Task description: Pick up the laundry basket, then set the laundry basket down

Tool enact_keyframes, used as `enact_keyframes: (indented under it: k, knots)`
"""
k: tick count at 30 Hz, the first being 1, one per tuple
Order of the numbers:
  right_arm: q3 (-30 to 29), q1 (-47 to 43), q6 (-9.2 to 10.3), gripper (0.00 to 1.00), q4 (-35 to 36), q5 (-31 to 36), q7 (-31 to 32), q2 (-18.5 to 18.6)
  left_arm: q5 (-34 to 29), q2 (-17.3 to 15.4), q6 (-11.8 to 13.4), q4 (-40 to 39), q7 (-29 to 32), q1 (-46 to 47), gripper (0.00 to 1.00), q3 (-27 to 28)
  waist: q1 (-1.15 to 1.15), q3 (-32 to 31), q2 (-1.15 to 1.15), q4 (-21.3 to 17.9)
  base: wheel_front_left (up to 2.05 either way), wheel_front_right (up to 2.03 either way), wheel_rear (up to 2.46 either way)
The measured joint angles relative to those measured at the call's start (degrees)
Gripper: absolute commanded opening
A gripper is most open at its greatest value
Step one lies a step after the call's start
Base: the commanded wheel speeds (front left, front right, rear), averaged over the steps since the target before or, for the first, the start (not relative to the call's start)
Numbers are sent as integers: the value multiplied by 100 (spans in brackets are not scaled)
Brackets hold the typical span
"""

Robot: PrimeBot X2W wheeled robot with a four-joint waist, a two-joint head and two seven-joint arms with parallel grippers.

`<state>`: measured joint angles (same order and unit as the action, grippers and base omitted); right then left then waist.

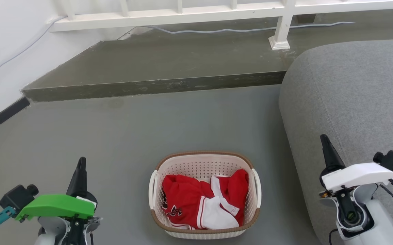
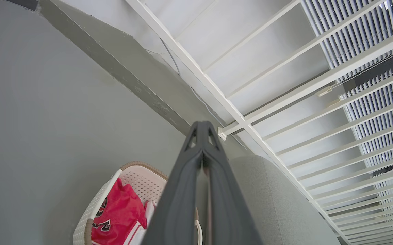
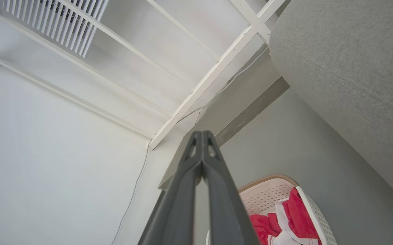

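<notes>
Grey floor (image 1: 114,136) held the laundry basket (image 1: 199,168), red-and-white clothes (image 1: 196,200) inside. Left gripper (image 1: 81,160) and right gripper (image 1: 325,139) flanked it untouching, fingers pressed together.

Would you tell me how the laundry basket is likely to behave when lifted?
The laundry basket should be rigid, since its perforated plastic walls hold their shape. It is likely light, holding only a red-and-white garment. Lifted by one handle, it may tilt.
</notes>
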<state>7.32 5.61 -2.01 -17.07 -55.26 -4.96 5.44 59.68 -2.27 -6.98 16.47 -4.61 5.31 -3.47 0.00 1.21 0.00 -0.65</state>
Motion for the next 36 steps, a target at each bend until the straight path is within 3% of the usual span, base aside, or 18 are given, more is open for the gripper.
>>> enact_keyframes:
  k: [36]
  knots:
    - [-845,-25,-303,0,14,-2306,614,-145,1963,0,-1,-24,632,-2,0,467,0,-66,0,41,0,0,0]
